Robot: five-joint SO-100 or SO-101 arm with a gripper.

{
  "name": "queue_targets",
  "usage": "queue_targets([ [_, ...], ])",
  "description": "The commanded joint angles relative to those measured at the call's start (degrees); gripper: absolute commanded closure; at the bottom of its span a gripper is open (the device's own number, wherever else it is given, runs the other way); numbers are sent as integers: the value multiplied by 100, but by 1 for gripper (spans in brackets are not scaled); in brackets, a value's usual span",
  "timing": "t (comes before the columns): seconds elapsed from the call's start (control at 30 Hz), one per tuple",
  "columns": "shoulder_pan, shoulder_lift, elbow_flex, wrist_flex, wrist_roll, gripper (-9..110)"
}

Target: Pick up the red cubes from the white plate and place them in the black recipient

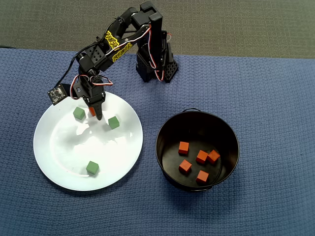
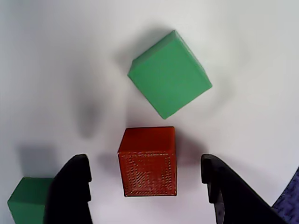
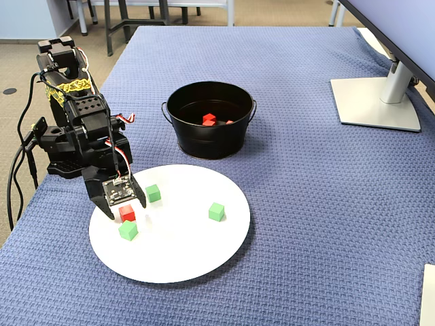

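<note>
One red cube (image 2: 148, 161) lies on the white plate (image 1: 64, 152), between two green cubes (image 2: 169, 73) (image 2: 25, 205). My gripper (image 2: 144, 163) is open and straddles this red cube; a clear gap shows on each side between cube and fingers (image 2: 74, 186). In the fixed view the gripper (image 3: 124, 204) hangs low over the plate's left part, with the red cube (image 3: 126, 212) just below it. From overhead the cube (image 1: 92, 111) is mostly hidden by the gripper (image 1: 95, 112). The black recipient (image 1: 158, 145) stands right of the plate and holds several red cubes (image 1: 202, 157).
A third green cube (image 1: 92, 167) sits near the plate's front edge. The arm's base (image 1: 157, 64) stands at the back of the blue woven cloth (image 1: 256, 98). A monitor foot (image 3: 374, 102) rests far right in the fixed view.
</note>
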Motion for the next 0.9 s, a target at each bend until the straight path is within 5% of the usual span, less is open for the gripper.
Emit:
queue_targets([
  [0.0, -53, 18, -334, -158, 211, 90],
  [0.37, -158, 62, -431, -237, 624, 102],
  [0.87, -1600, 1336, -3357, 2470, 3533, 102],
])
